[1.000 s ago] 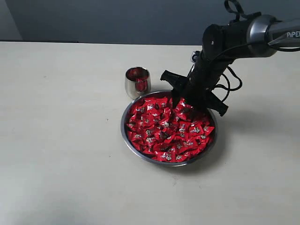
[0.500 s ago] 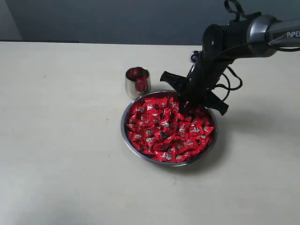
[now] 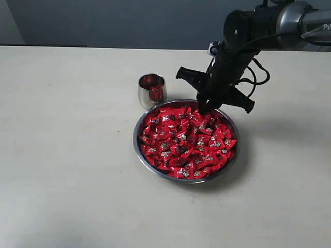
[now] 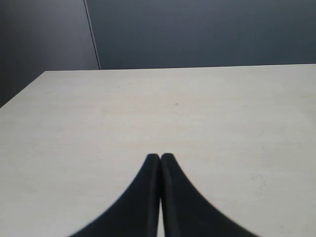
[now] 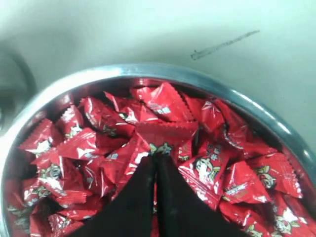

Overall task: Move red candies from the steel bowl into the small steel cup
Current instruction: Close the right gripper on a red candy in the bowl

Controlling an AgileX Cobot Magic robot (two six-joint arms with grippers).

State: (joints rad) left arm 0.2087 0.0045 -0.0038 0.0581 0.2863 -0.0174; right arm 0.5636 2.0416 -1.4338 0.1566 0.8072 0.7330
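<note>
The steel bowl point(image 3: 135, 139) sits mid-table, heaped with red candies point(image 3: 181, 142). The small steel cup point(image 3: 151, 91) stands just beyond the bowl's far-left rim, with red showing inside it. My right gripper point(image 3: 202, 109) hangs over the far side of the pile, a little above it. In the right wrist view its jaws point(image 5: 156, 159) are pressed together on the edge of a red candy point(image 5: 167, 137), above the other candies in the bowl point(image 5: 148, 69). My left gripper point(image 4: 160, 157) is shut and empty over bare table, out of the exterior view.
The pale table point(image 3: 67, 155) stretches wide to the left of and in front of the bowl. The right arm point(image 3: 258, 31) and its cables reach in from the upper right. A dark wall stands behind the table's far edge.
The right gripper's jaws closed among the candies at the far side of the bowl, then rose slightly and shifted back. The bowl and cup stayed put.
</note>
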